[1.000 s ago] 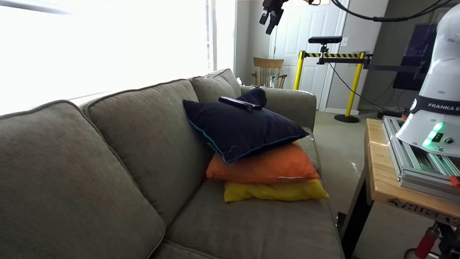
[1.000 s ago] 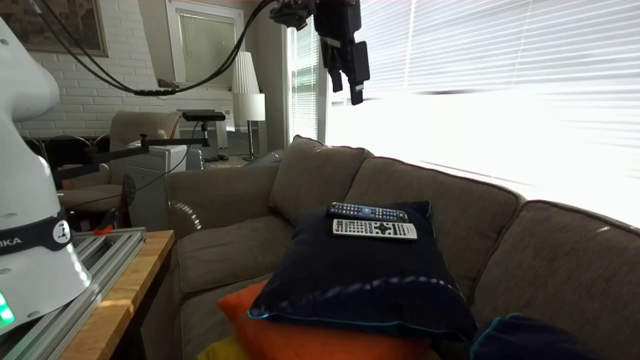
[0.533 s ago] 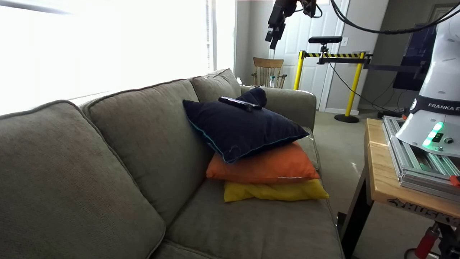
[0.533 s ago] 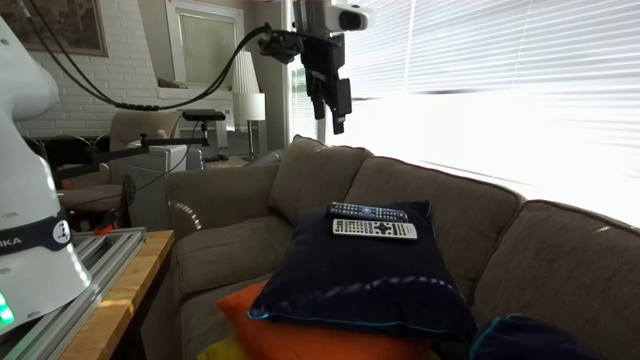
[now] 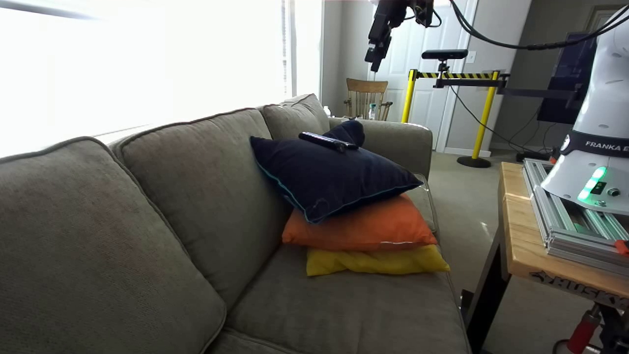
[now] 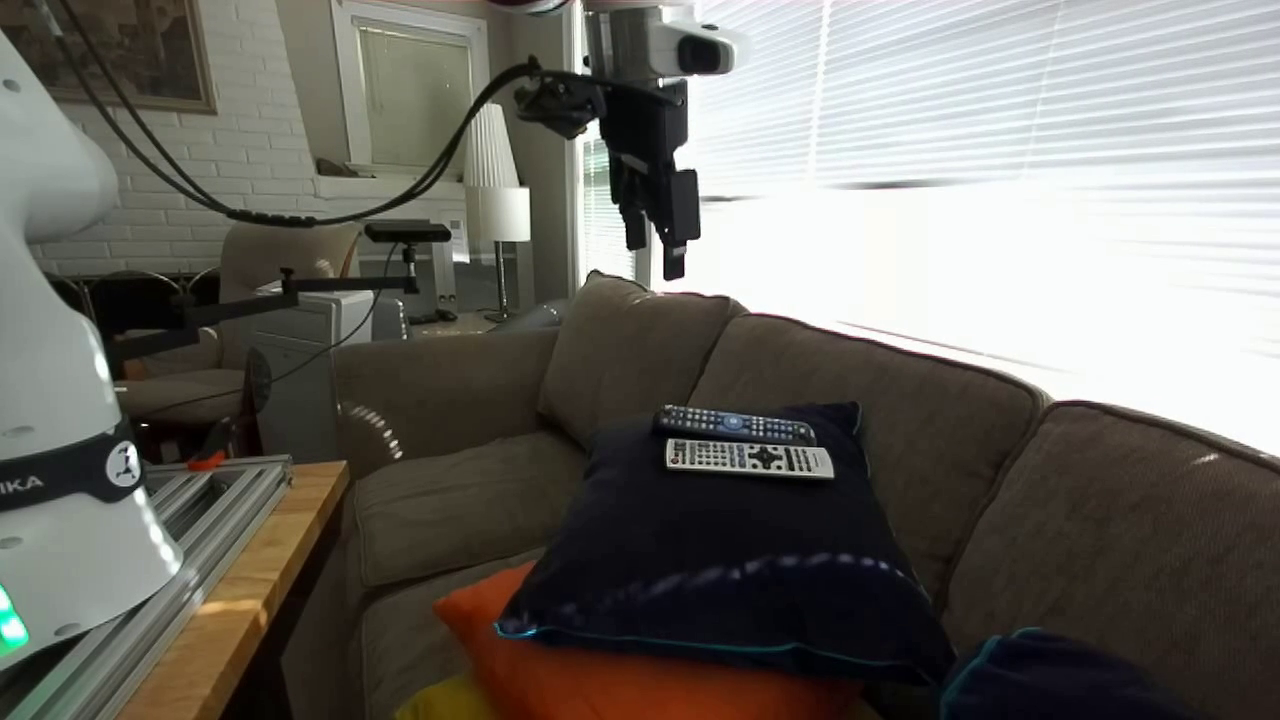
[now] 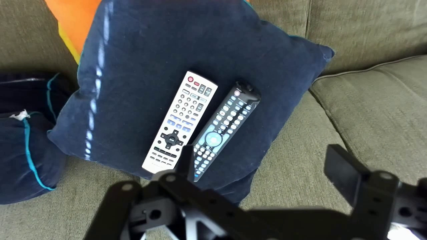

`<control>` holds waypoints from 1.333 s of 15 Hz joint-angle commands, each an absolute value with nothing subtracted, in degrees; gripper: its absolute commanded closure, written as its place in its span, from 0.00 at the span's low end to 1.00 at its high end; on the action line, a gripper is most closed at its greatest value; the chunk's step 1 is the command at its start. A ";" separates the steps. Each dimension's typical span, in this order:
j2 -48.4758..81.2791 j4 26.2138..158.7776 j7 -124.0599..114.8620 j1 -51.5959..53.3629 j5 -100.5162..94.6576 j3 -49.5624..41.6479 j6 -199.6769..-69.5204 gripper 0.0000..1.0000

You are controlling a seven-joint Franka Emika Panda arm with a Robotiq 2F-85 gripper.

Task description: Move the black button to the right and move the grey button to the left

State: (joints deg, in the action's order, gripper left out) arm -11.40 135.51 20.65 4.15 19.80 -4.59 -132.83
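Note:
The black button is a black remote control with pale keys point(image 7: 227, 121), lying face up on the navy pillow point(image 7: 150, 50). It shows also in both exterior views point(image 6: 735, 424) point(image 5: 322, 141). The grey button is a pale grey-white remote point(image 7: 180, 121), lying beside it, roughly parallel, with a narrow gap. In an exterior view the grey button point(image 6: 750, 458) lies on the near side of the black one. My gripper point(image 7: 262, 156) is open and empty. It hangs in the air well above the pillow in both exterior views point(image 5: 372, 64) point(image 6: 655, 258). Its left finger covers part of the black button's lower end in the wrist view.
The navy pillow lies on an orange pillow point(image 5: 361, 226) and a yellow pillow point(image 5: 378, 260) on the sofa point(image 5: 363, 309). The sofa's back cushions point(image 6: 860, 375) rise behind the stack. Another navy pillow point(image 7: 26, 156) lies beside it. The robot's wooden table point(image 5: 523, 216) stands in front of the sofa.
My gripper has come down, and in an exterior view it has also shifted a little left. Most of this movement was in the earlier half second. Both remotes and the pillows have not moved.

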 commanded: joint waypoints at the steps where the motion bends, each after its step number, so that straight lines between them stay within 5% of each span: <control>1: -7.39 135.10 21.73 3.44 17.41 -3.90 -135.51 0.00; 20: 19.80 126.29 17.77 -2.65 27.24 10.30 -161.80 0.00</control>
State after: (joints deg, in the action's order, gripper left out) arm 15.90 129.65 17.78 0.57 23.16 6.20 -160.89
